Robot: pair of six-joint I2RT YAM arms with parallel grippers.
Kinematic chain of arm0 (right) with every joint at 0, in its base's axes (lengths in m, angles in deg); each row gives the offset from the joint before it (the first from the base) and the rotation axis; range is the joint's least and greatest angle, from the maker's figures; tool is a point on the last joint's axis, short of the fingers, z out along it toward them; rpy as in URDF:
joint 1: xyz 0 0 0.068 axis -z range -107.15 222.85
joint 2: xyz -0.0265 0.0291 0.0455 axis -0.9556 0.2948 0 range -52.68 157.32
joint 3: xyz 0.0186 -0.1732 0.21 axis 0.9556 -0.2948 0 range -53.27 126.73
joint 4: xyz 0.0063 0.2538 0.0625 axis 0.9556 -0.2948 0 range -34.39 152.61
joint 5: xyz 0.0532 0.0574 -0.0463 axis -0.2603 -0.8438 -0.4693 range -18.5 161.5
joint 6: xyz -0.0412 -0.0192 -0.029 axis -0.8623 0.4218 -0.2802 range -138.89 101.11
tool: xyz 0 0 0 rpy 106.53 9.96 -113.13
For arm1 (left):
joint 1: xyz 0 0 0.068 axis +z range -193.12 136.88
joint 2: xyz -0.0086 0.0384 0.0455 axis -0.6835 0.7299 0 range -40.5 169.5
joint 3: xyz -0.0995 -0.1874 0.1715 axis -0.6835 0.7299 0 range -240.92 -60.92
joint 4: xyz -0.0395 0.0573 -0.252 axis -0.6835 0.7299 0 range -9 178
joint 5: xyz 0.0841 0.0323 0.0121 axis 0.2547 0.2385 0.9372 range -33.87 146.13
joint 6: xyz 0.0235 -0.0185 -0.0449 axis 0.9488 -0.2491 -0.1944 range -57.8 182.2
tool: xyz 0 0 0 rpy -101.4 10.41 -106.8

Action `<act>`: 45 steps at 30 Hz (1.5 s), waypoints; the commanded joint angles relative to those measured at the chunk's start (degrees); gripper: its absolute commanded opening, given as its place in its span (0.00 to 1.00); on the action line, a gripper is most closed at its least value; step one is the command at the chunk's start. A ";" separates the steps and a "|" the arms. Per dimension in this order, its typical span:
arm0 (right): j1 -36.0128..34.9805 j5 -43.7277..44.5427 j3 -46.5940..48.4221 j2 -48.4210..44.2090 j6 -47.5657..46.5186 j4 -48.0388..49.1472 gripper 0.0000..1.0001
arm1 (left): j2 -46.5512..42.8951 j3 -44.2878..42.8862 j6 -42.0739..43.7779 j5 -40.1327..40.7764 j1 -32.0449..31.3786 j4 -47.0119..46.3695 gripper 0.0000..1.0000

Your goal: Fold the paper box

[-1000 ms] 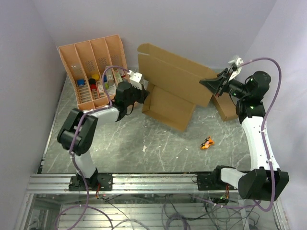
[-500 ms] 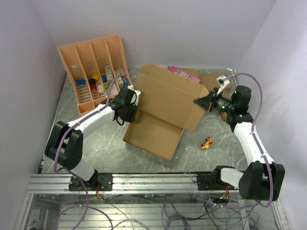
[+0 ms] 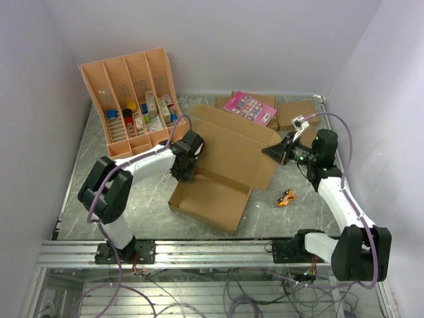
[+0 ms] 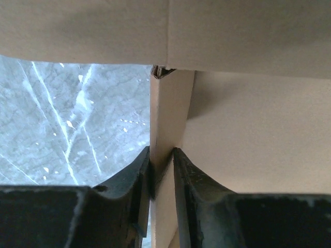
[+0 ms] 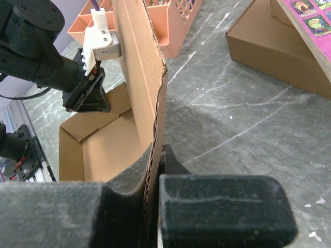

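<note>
Mid-table, the box [image 3: 212, 195] is held half-folded, left wall between the left gripper's open fingers, raised lid clamped by the right gripper [image 5: 155, 161]; the lid is judged due to be lowered next.

Top camera high, looks down on whole table [image 3: 149, 199]. Wrist cameras close-up; all share paper box [image 3: 212, 195].
</note>
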 commanded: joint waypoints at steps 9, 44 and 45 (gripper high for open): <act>-0.27 0.98 -1.38 -1.53 0.14 2.78 0.00 | -0.41 2.31 -1.46 3.25 -1.60 1.88 0.36; -0.40 0.02 -2.12 -2.54 -0.86 3.37 0.03 | -1.38 2.00 -4.36 5.44 -1.67 -1.99 0.46; -0.37 0.06 -2.17 -2.57 -0.81 3.43 0.03 | -1.08 2.30 -4.28 5.47 -1.72 -2.03 0.46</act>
